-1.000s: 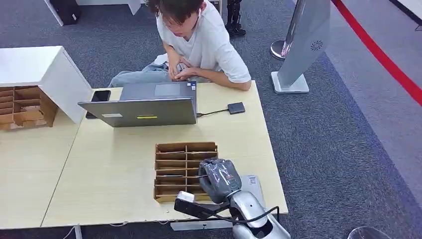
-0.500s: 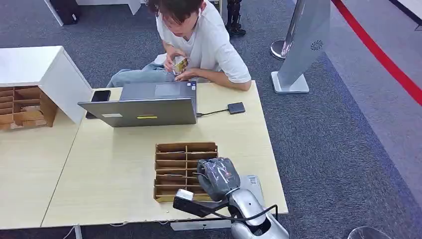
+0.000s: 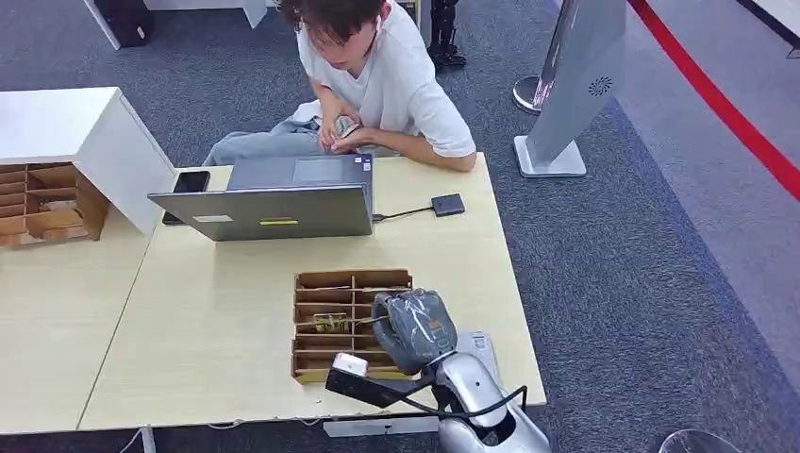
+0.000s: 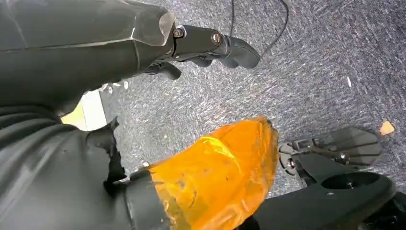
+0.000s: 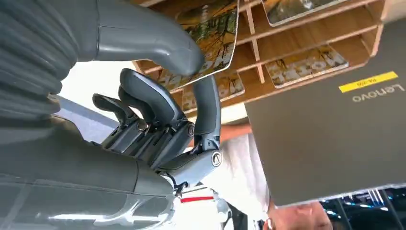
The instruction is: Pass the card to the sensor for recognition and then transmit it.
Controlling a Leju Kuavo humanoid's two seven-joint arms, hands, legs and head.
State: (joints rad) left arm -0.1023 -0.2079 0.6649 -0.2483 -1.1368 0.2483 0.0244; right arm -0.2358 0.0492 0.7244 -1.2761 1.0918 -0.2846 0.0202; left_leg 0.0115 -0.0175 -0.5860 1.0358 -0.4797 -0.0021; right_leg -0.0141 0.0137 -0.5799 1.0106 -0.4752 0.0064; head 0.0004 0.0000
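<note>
My right hand hovers over the near right part of the wooden card organizer on the table. Its thumb and a finger pinch a card with a yellow-green picture, and the other fingers are curled underneath. In the head view the card sticks out from the hand over the slots. More cards lie in the compartments. The small dark sensor box sits on a cable to the right of the laptop. My left hand hangs over the carpet, holding nothing.
A person sits behind the laptop, holding a small card in both hands. A black phone lies left of the laptop. A white box and a second organizer stand at the far left. A white pad lies under my right wrist.
My right hand has risen slightly, and the card now shows lifted out over the slots. The person raised a card and lowered it again.
</note>
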